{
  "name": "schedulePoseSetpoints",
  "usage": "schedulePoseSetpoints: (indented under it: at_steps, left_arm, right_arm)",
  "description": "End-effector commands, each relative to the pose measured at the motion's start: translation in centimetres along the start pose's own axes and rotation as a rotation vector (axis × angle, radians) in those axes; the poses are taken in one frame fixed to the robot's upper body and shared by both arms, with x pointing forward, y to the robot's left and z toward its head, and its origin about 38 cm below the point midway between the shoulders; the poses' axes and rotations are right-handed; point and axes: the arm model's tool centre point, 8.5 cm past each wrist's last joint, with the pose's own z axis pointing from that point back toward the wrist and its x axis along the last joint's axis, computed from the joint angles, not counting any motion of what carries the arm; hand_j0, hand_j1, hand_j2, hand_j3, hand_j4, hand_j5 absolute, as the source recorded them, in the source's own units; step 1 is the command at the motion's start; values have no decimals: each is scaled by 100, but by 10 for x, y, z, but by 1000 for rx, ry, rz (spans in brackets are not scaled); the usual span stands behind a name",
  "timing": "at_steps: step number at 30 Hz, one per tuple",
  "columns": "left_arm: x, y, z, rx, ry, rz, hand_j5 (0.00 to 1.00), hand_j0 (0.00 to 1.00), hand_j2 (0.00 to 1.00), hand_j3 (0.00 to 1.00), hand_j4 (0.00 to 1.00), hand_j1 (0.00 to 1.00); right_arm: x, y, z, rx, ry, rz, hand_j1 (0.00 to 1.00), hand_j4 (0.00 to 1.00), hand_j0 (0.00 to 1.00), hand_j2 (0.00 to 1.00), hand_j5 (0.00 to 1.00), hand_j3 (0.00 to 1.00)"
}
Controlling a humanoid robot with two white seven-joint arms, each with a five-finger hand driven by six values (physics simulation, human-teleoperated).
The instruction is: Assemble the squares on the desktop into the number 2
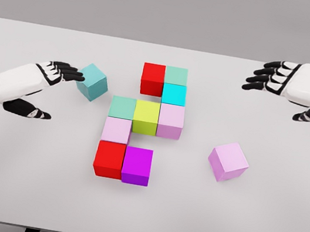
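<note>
Item: partial figure 2 in coloured cubes on a white desk. Landmark: the yellow-green cube at the middle of the figure.

Assembled, 9 cubes:
- Top row: red cube and mint cube, above the landmark and to its right.
- Right column: cyan cube, then pale pink cube, touching the landmark's right side.
- Middle row: sea-green cube, touching the landmark's left side.
- Lower left: light pink cube, then the lower red cube.
- Bottom row: magenta cube, below the landmark.

Loose, 2 cubes:
- Teal cube, tilted, up and to the left of the landmark, apart from the figure.
- Lilac cube, turned askew, down and well to the right of the landmark.

Step in hand, judged: the outline lacks its ends; the teal cube is yet to be placed, likely at the left of the top row. The next move calls for squaring it and sliding it flush against the red cube there. The lilac cube would then close the bottom row.

Left hand: left of the landmark, fingers spread, fingertips touching the teal cube's near face; thumb low and apart, nothing gripped.

Right hand: far upper right of the landmark, fingers relaxed and loosely bent, holding nothing.
</note>
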Motion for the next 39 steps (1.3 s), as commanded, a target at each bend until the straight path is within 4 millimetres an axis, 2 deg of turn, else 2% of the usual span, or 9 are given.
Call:
schedulePoseSetpoints:
  at_steps: [1,6,10,14,17,20,26,32,39]
  left_arm:
    - [-3,-1,2,3,10,15,100,100,100,100,100,100]
    - [-7,3,6,7,23,21,100,100,100,100,100,100]
    - [-10,36,15,19,39,-58,100,100,100,100,100,100]
    - [-9,55,2,-324,31,-164,100,100,100,100,100,100]
    - [-7,78,-8,-294,24,-216,100,100,100,100,100,100]
    - [-15,83,-26,-308,109,-173,100,100,100,100,100,100]
    - [-35,68,-81,-320,244,-29,100,100,100,100,100,100]
    - [-39,66,-99,-312,358,45,100,100,100,100,100,100]
    - [-35,50,-112,-387,371,24,98,98,98,98,98,98]
  right_arm:
    - [0,0,0,-1,-1,-2,100,100,100,100,100,100]
    - [-3,-11,9,-13,23,20,100,100,100,100,100,100]
    - [-2,18,16,106,26,-22,100,100,100,100,100,100]
    - [9,49,-1,178,-35,-80,100,100,100,100,100,100]
    - [17,59,-16,182,-78,-103,100,100,100,100,100,100]
    - [25,72,-28,201,-118,-130,100,100,100,100,100,100]
    - [34,86,-41,227,-156,-142,100,100,100,100,100,100]
    - [44,89,-67,214,-207,-128,100,100,100,100,100,100]
    - [23,109,-62,272,-131,-144,100,100,100,100,100,100]
